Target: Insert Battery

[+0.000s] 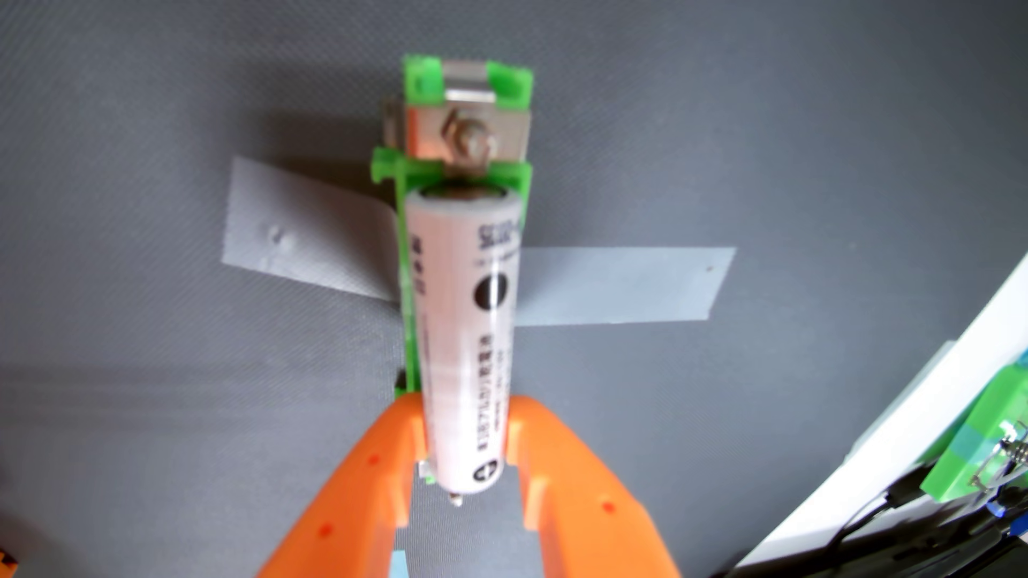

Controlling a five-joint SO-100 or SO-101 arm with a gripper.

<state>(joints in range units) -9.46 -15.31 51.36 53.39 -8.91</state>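
Orange end effector (466, 439) at the near edge grips the white battery (464, 333) by its near end, lying along the green holder (461, 167) taped to the worktop (139, 139); press the near end down squarely, keeping it centred between the walls

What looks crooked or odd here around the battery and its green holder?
The battery is not seated: it lies slightly skewed over the green holder, its near end clamped in the orange gripper. The gray tape strips pinning the holder run at mismatched angles. No damage shows.
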